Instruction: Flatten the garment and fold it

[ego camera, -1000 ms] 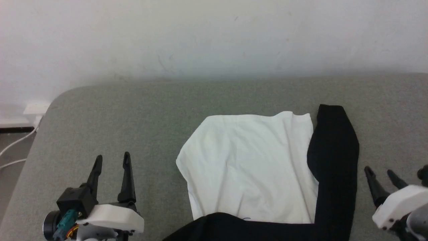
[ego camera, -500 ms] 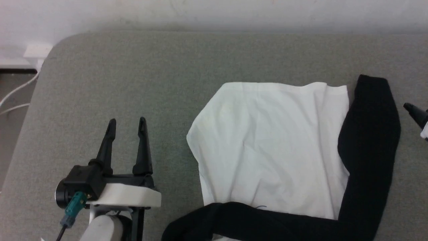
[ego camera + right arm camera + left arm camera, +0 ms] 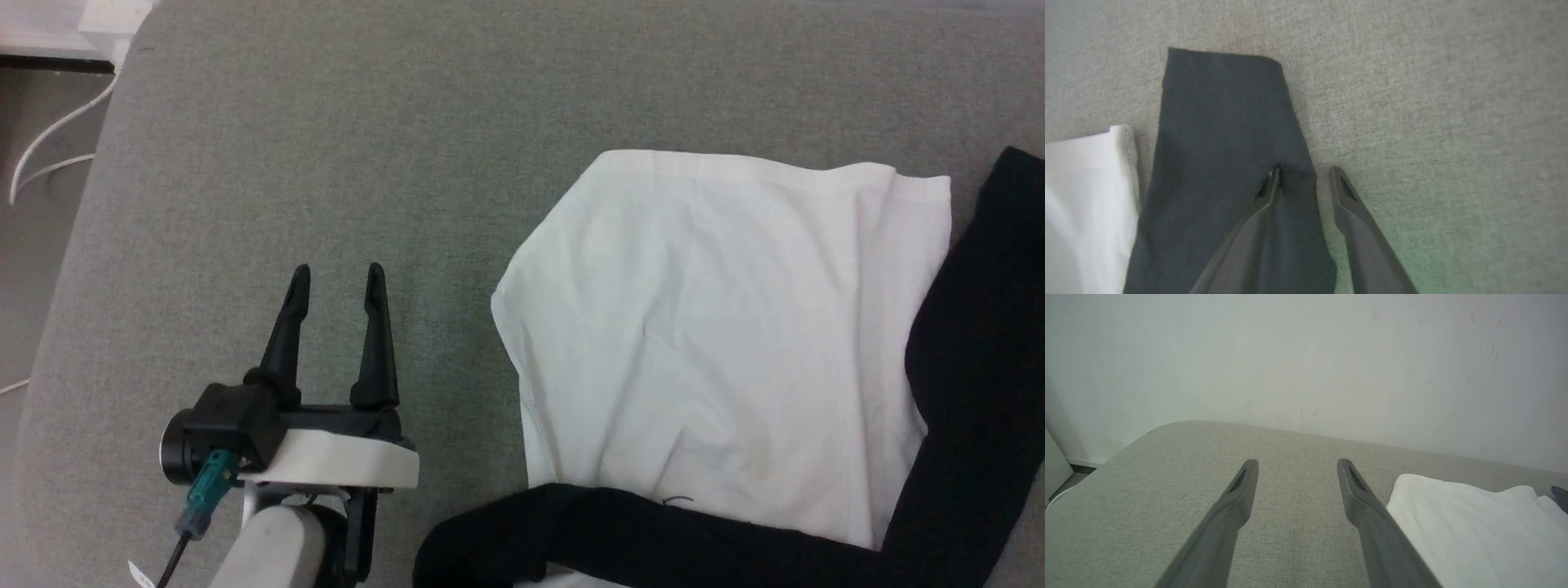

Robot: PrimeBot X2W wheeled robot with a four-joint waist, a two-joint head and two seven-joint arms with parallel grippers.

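The garment (image 3: 718, 327) was soft matt cloth, its white body lightly creased and its black sleeve (image 3: 1220, 134) smooth and dull. The bench (image 3: 326, 122) wore coarse grey woven fabric. The left gripper (image 3: 339, 273) had fingers (image 3: 375, 343) of smooth, matt dark plastic and a white plastic casing (image 3: 343, 461). The wall (image 3: 1306, 355) was matt paint, faintly scuffed.

The garment (image 3: 718, 327) lies spread out in the right half of the head view: a white body with light wrinkles, one black sleeve going up the right edge, a black band across the bottom.
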